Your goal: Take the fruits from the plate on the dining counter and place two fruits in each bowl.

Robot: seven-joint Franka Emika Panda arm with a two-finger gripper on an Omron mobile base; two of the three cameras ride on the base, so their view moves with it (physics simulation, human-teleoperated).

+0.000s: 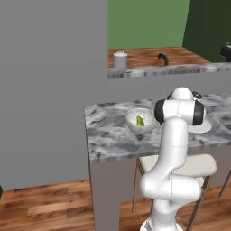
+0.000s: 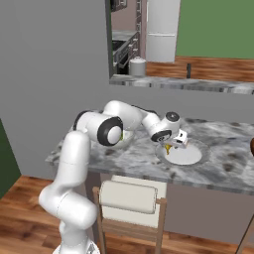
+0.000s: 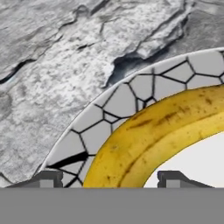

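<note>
My gripper (image 2: pixel 171 145) hangs low over the left part of the pale plate (image 2: pixel 191 156) on the marbled dining counter (image 2: pixel 223 168). In the hand view the curved yellow banana (image 3: pixel 166 127) lies on the plate's crackle-patterned rim (image 3: pixel 118 103). One end of the banana sits between my open fingertips (image 3: pixel 46 178), with a small gap on each side. The pale speckled bowl (image 1: pixel 135 126) stands left of the plate and holds the oblong green fruit (image 1: pixel 140 121). A dark brown sliver (image 2: pixel 251 147) at the counter's right edge may be the dark bowl. My arm hides most of the plate (image 1: pixel 203 127) in the left base view.
A stool with a pale cushion (image 2: pixel 130 196) stands under the counter's front edge. Behind the counter is a wooden worktop with a black tap (image 1: pixel 163 57) and a grey canister (image 1: pixel 120 59). A grey wall closes the left side.
</note>
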